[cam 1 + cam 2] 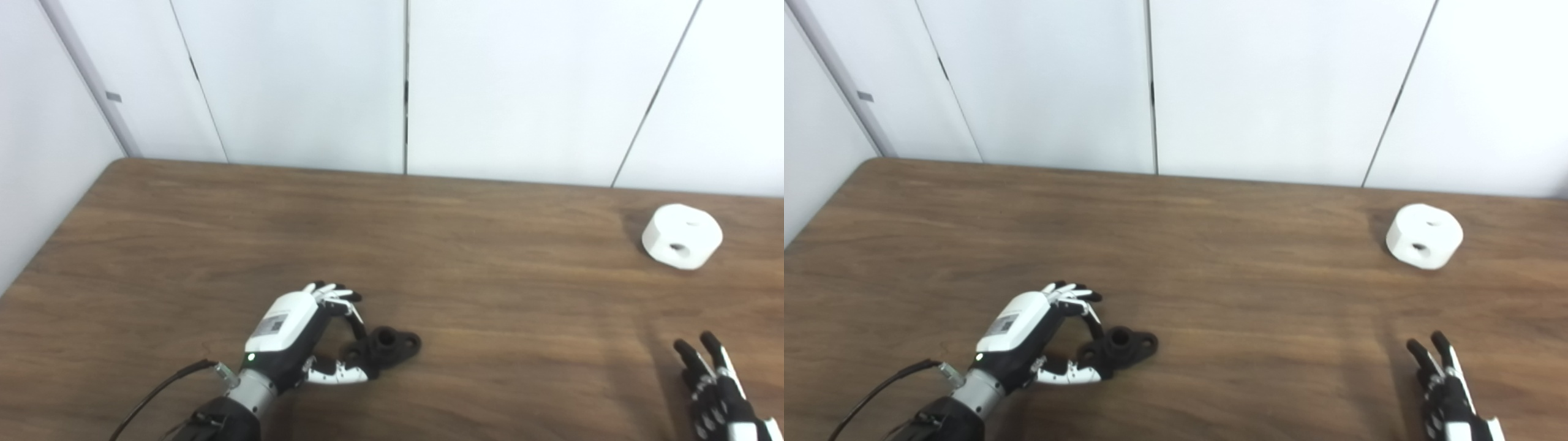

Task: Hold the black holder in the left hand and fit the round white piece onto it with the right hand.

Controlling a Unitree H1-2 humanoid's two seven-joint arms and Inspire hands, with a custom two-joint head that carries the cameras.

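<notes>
The black holder [388,348] lies flat on the wooden table [465,245], near the front and left of centre. My left hand [300,337] grips its left end, with curled fingers [358,324] above that end and the thumb [340,372] below it, both touching the holder. The round white piece [682,236], with a hole in its side, rests far off at the back right. My right hand [716,386] is at the bottom right edge, open with fingers stretched out, well short of the white piece and holding nothing.
White wall panels [404,86] rise behind the table's far edge. The table's left edge [55,239] runs diagonally at the left. A black cable [159,386] trails from the left wrist.
</notes>
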